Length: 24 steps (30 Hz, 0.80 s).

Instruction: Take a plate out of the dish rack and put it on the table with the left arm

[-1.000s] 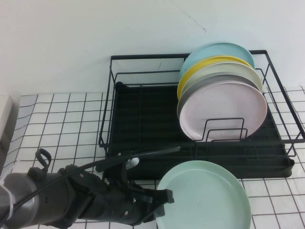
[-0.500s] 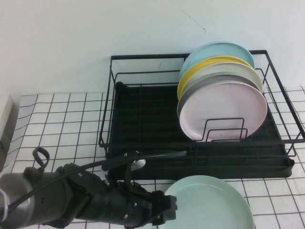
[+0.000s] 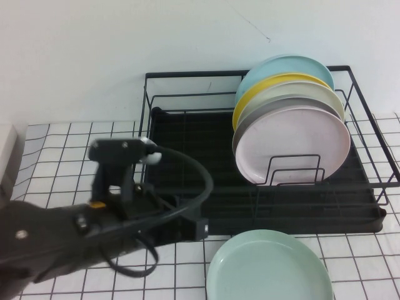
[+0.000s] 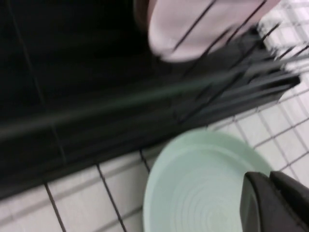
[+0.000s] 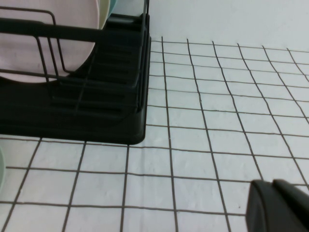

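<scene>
Pressed together and empty, the left gripper (image 4: 277,203) hangs well above and to the left of the round mint-green plate (image 3: 269,267), which lies flat on the white gridded table (image 3: 62,156) in front of the black wire dish rack (image 3: 187,156). Right gripper (image 5: 280,205) hovers over the table, fingers together.

Ahead of me stand five upright plates, overlapping front to back: a pale pink plate (image 3: 292,145) nearest, a grey plate (image 3: 275,106) behind it, then a cream plate, a yellow plate (image 3: 250,100), and a light blue plate (image 3: 275,67) rearmost. A plain white wall (image 3: 125,44) rises behind.
</scene>
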Tool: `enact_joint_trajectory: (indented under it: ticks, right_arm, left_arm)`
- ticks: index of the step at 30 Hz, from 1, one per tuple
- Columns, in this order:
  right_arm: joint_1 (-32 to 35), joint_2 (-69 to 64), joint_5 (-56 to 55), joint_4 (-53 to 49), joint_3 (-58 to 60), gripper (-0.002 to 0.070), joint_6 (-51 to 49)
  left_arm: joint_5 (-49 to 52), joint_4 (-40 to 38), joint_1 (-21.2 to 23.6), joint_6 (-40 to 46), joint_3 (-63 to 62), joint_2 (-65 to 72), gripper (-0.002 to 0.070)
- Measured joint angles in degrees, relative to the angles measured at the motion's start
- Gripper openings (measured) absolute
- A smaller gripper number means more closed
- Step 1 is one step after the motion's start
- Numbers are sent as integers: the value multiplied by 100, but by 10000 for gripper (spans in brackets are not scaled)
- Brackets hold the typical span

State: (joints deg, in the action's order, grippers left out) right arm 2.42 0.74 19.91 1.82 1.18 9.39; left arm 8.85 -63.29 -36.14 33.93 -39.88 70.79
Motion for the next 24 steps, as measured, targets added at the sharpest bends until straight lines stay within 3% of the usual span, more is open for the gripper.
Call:
enact_joint_trajectory:
  ticks: [7,14,24]
  right_arm:
    - [0,0,0,0,0,-3,0]
    - [0,0,0,0,0,-3,0]
    - [0,0,0,0,0,-3,0]
  left_arm:
    - [-107,1106,0,524,0,-1207,-1]
    - [-452,1159,0,705,0,-2138,-2]
    - [-405,1159,0,731,10,-2261,-2]
